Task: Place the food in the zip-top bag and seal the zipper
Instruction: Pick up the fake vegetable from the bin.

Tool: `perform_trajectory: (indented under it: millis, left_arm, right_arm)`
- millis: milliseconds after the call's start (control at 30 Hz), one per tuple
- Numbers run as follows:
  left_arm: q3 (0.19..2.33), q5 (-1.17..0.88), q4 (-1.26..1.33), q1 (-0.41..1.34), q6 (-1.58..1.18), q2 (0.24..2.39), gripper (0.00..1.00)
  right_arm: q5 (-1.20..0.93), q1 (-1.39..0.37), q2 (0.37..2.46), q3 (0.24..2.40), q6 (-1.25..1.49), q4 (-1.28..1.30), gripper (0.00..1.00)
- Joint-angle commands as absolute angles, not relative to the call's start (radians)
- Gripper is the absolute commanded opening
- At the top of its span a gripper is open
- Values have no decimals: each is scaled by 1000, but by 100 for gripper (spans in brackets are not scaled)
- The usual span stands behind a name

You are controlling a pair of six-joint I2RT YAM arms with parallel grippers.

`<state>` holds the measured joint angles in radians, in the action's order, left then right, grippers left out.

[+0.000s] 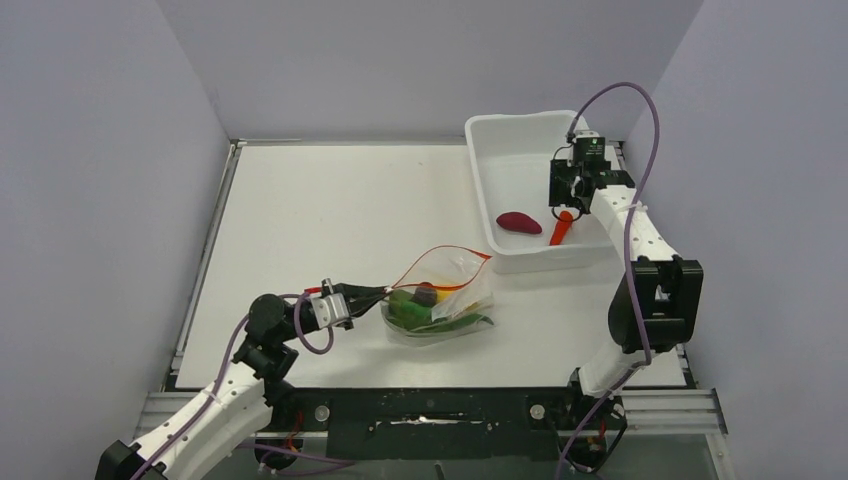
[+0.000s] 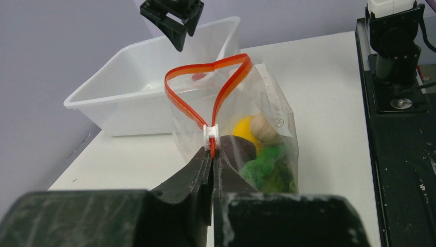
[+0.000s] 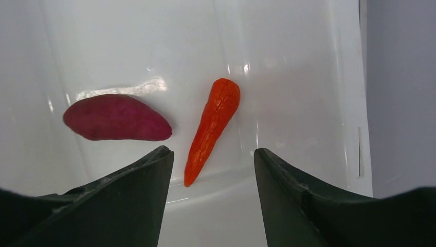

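The zip-top bag (image 1: 445, 292) lies on the white desk (image 1: 330, 210), near the front and about in the middle. Its mouth stands wide open. The zipper (image 2: 187, 100) is a thin red-orange strip that runs round the mouth in a loop. The left tool (image 2: 212, 152) is clenched tight on the zipper at one end of the mouth, right under a little white slider (image 2: 211, 135). Inside the bag you can see a yellow lump (image 2: 244, 127), a beige piece (image 2: 265, 133), a green leaf (image 2: 267, 172) and a dark piece (image 1: 427, 294). Behind the bag and to the right sits a white tub (image 1: 500, 135). The bag's far corner is just beside the tub's near wall. Two toy foods lie on the tub's floor, an orange-red carrot (image 3: 213, 121) and a maroon piece (image 3: 117, 123). They are near each other but not touching. The right tool (image 3: 211, 154) hangs over the tub with its two fingers spread apart and nothing between them. It points down at the carrot, and the carrot's thin end shows in the gap between the fingers.
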<state>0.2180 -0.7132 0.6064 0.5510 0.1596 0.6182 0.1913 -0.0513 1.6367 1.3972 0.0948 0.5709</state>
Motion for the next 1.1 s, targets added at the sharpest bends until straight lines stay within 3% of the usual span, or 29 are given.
perform_trajectory:
  millis: [0, 200, 633, 1067]
  left_arm:
    - [191, -633, 714, 566, 108, 603, 0]
    - [175, -582, 793, 568, 37, 639, 0]
    - [374, -539, 384, 576, 28, 597, 0]
    - [403, -542, 347, 578, -23, 586, 0]
  right_arm:
    - [157, -11, 1689, 1444, 71, 479, 59]
    - [193, 9, 1814, 1497, 75, 475, 61]
    - [151, 26, 1916, 1531, 128, 480, 65]
    - [265, 32, 2025, 1600, 37, 540, 60]
